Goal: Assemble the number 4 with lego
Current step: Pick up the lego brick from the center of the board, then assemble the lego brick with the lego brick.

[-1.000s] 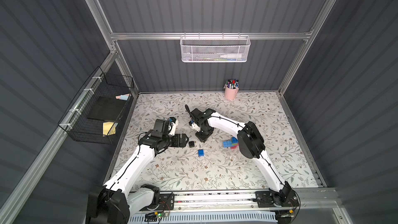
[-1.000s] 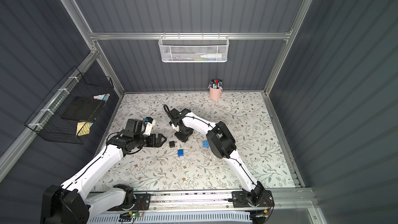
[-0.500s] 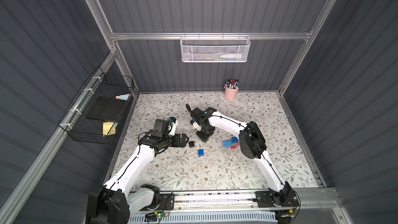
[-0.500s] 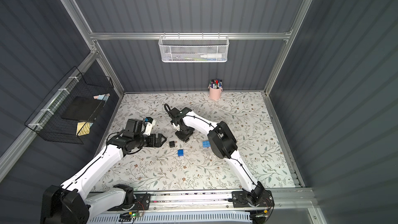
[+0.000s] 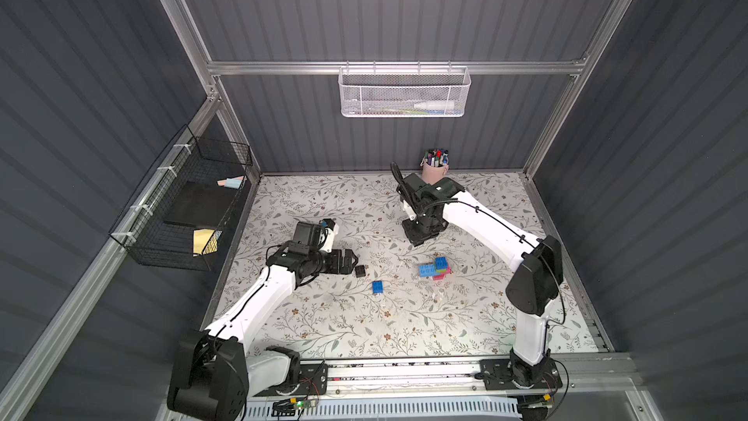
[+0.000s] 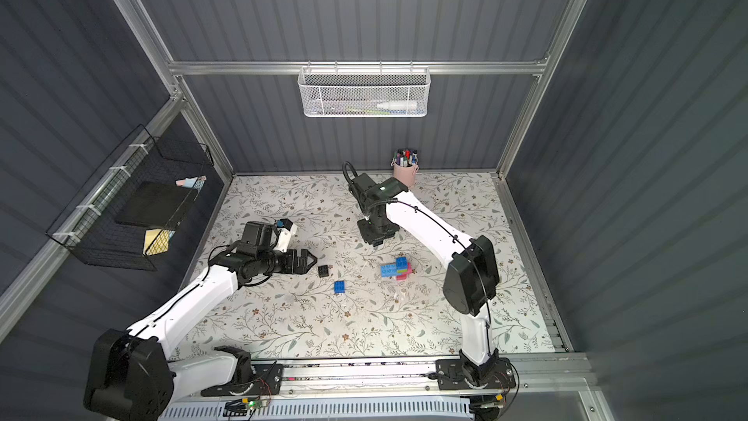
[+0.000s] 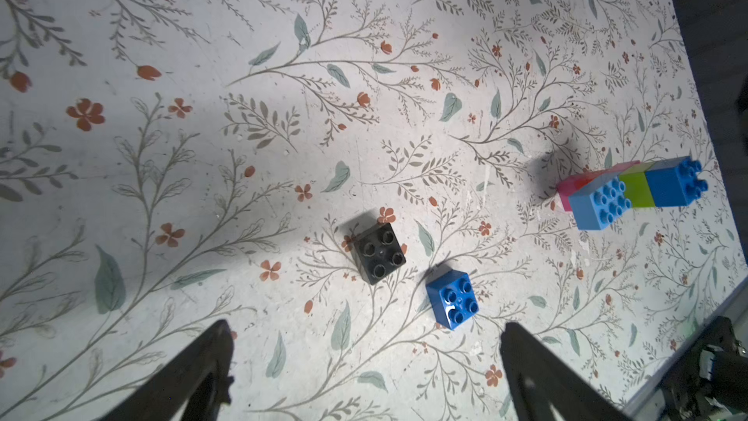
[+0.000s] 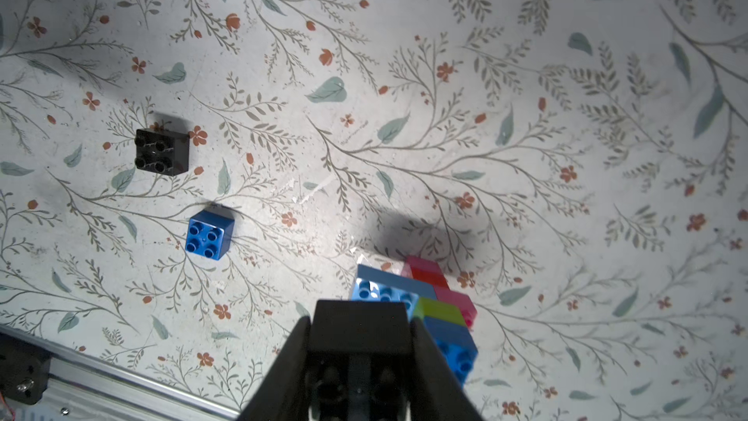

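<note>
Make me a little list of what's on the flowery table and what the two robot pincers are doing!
Loose: black brick and dark blue brick, apart from each other
Built so far: joined bricks, light blue, dark blue, green, pink and red, lying on the table
Left arm: left pincer open wide near the black brick, holding nothing
Right arm: right pincer shut on another black brick
At the back: pen cup
</note>
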You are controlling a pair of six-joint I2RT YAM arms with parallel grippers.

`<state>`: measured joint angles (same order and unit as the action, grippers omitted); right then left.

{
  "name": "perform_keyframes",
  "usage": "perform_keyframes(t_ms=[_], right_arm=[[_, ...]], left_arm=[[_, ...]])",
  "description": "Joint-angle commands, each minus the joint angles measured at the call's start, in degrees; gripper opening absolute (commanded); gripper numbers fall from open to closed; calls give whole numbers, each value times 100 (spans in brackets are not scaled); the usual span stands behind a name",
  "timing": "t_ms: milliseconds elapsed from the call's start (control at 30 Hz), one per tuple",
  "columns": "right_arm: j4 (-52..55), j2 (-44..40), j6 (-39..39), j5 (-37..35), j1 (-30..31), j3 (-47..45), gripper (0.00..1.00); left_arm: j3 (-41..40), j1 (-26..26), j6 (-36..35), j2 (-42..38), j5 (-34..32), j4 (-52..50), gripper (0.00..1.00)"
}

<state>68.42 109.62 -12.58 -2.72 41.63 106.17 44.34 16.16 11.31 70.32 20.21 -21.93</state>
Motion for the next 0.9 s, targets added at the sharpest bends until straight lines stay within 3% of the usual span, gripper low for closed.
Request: perform_keyframes(t_ms=[0,333,867], right_arm=[[267,-198,-415,-176,-148,-395,25],[60,-677,-834,-234,-384,-1197,25],[-249,-902,-685,-6,-480,-1745,25]], left_arm=[[158,86,70,146,334,451,99],[439,282,92,689,529,824,99],[391,326,29,755,564,910,99]])
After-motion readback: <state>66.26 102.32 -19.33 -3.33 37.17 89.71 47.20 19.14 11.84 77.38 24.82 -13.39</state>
